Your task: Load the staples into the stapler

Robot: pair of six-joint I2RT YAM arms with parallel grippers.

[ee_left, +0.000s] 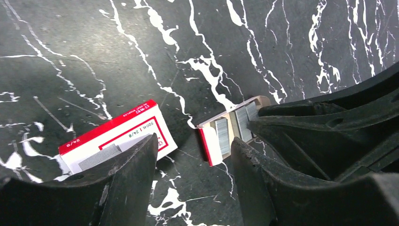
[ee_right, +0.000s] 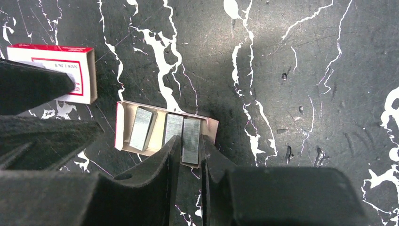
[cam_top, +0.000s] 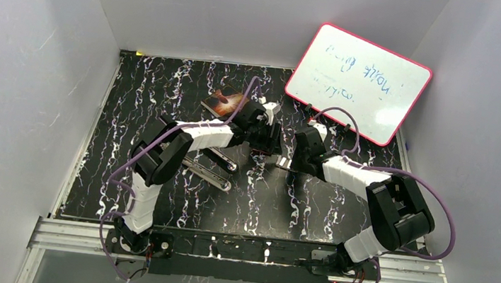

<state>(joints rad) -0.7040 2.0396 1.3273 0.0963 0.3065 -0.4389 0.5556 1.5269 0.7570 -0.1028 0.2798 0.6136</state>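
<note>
Staples (ee_right: 191, 136) pinched between right hand (ee_right: 190, 145) fingertips (inside tray (ee_right: 123, 128)).

Overhead camera looks down; both wrist cameras, close, share the staple tray (ee_right: 123, 126).

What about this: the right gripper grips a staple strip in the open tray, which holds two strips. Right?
Not quite: the right wrist view shows three strips in the tray, not two. The right gripper does grip one staple strip, the rightmost.
</note>
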